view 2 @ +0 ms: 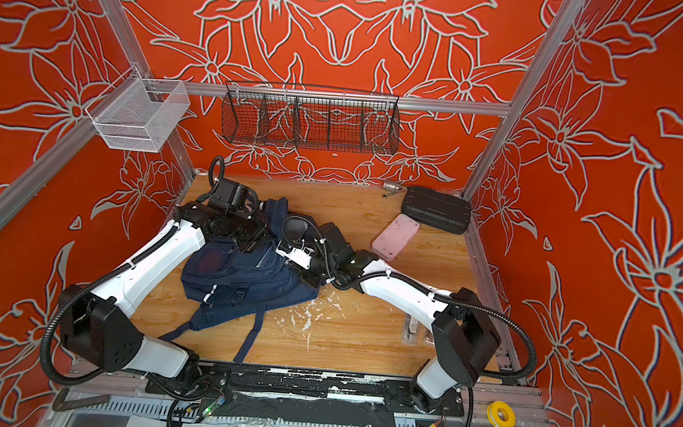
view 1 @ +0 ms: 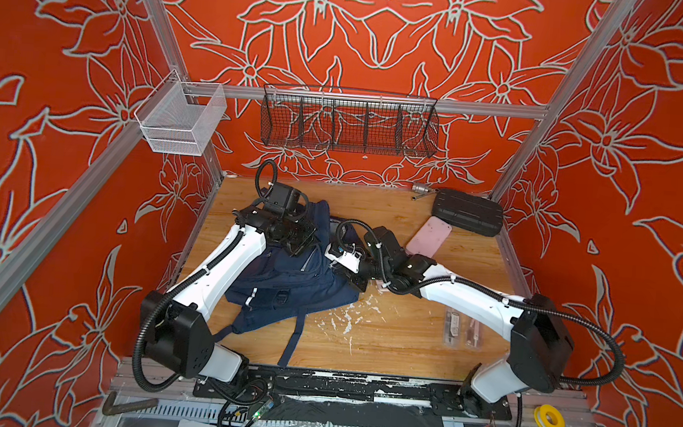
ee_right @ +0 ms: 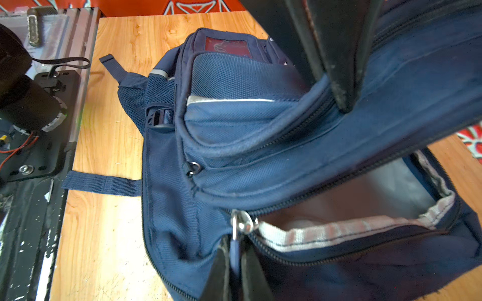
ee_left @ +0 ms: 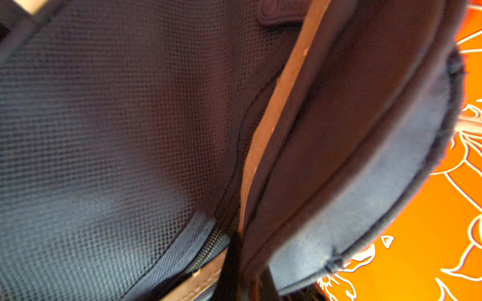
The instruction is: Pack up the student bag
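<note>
The student bag (view 1: 284, 279) (view 2: 239, 275), a navy backpack, lies on the wooden table left of centre, its straps trailing toward the front. My left gripper (view 1: 303, 248) (ee_left: 246, 276) is shut on a fold of the bag's upper edge; in the right wrist view its fingers (ee_right: 339, 78) hold that edge up. My right gripper (view 1: 356, 284) (ee_right: 236, 265) is shut on the blue zipper pull (ee_right: 235, 251) below the silver slider (ee_right: 241, 222). The main compartment gapes, showing grey lining (ee_right: 391, 187).
A black ribbed hard case (view 1: 468, 212) sits at the back right, with a pink flat item (view 1: 428, 239) lying in front of it. Clear packets (view 1: 462, 328) lie by the right arm. A black wire basket (view 1: 349, 125) and a white mesh basket (view 1: 180, 120) hang behind.
</note>
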{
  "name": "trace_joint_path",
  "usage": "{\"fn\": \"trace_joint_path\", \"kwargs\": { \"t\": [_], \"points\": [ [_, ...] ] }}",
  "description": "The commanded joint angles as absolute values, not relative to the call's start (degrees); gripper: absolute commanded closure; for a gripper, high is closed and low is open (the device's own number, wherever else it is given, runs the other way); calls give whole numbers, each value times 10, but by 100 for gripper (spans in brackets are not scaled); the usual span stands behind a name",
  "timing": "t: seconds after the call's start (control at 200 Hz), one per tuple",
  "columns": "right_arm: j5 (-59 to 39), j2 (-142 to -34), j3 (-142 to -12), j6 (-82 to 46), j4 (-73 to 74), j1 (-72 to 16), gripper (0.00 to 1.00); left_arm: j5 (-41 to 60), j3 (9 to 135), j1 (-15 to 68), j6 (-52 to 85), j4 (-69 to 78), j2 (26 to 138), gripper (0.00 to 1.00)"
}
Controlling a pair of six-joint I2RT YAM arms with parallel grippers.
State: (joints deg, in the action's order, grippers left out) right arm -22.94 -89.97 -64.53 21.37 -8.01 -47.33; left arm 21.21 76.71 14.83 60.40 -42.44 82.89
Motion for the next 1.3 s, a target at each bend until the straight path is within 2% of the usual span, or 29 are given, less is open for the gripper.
{"fn": "trace_joint_path", "kwargs": {
  "t": [0.0,0.155,0.355,0.661,0.761,0.921,1.046,1.061,1.176,1.226,1.291],
  "points": [
    [-271,-875,-626,204,-72,-498,100,192,809,141,640,-281,825,100],
    [-318,-880,-647,219,-107,-509,100,175,834,141,651,-276,843,100],
    [-326,-895,-661,221,-132,-539,100,174,853,141,658,-273,862,100],
    [-278,-924,-698,179,-149,-558,100,164,872,142,653,-294,859,100],
    [-280,-911,-687,183,-144,-543,100,154,866,142,631,-336,835,100],
    [-354,-889,-671,216,-130,-487,100,140,859,143,596,-427,806,100],
    [-394,-893,-696,270,-172,-456,100,145,848,149,561,-461,804,100],
    [-396,-894,-700,274,-177,-453,100,145,845,149,556,-460,804,97],
    [-402,-896,-712,291,-185,-446,100,159,848,149,496,-464,823,54],
    [-402,-897,-713,293,-184,-446,100,169,870,150,452,-488,842,46],
    [-405,-897,-714,289,-182,-441,100,169,911,156,389,-544,872,41]
  ]
}}
